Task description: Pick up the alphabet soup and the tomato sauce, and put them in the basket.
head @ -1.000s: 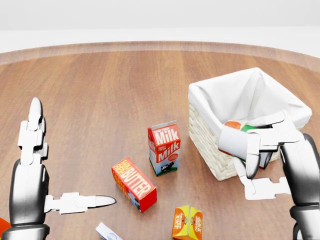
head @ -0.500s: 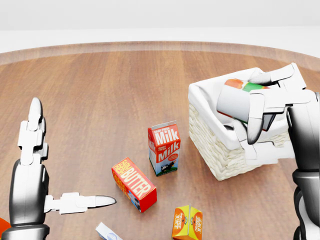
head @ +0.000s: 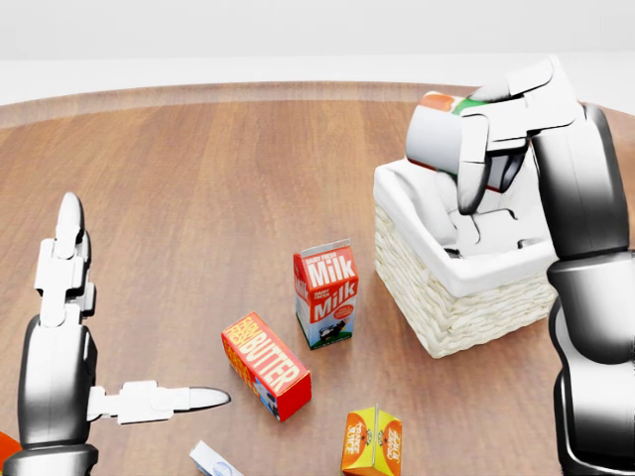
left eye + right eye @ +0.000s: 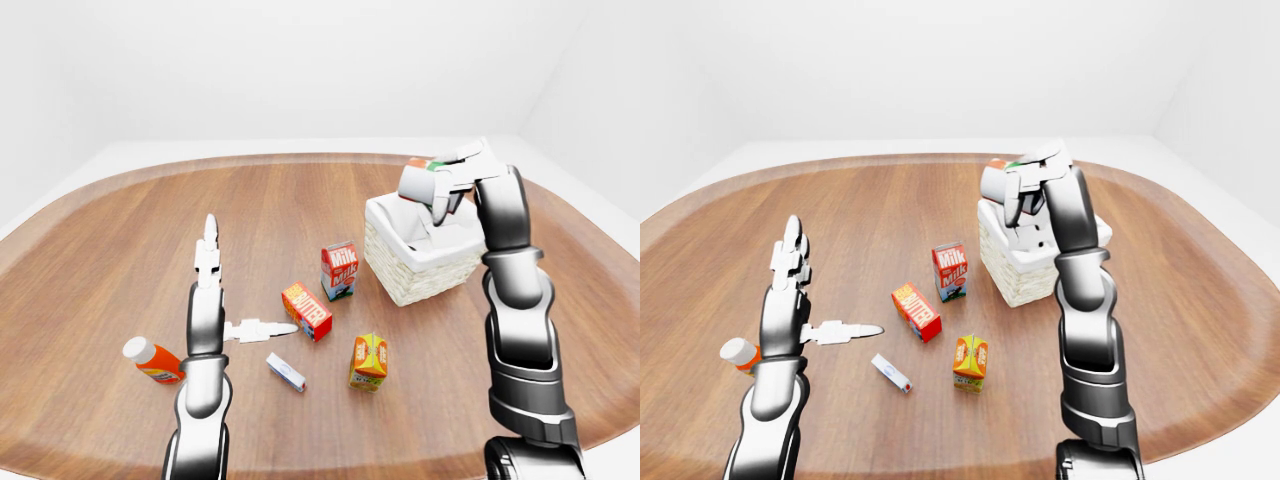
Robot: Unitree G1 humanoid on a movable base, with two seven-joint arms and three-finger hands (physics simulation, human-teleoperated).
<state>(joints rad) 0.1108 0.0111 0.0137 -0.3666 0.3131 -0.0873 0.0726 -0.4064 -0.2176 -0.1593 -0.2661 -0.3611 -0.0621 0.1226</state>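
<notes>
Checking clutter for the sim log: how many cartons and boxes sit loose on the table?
4. Milk carton beside the basket; butter box below-left of it; orange carton at the head view's bottom; small white box near the left hand. More may hide inside the basket.

Left-eye view. Rounded brown wooden tabletop point(image 4: 120, 250). Right hand point(image 4: 447, 182), fingers closed round a white can with a red-and-green label point(image 4: 415, 180), held above the white-lined wicker basket point(image 4: 412, 270) toward the right edge. Left hand point(image 4: 225, 300), fingers spread, at the lower left. Beside the basket: red-and-white milk carton point(image 4: 340, 270), red butter box point(image 4: 307, 311), orange juice carton point(image 4: 368, 361), small white-and-blue packet point(image 4: 285, 372), orange bottle with a white cap point(image 4: 152, 360) lying toward the left edge.
</notes>
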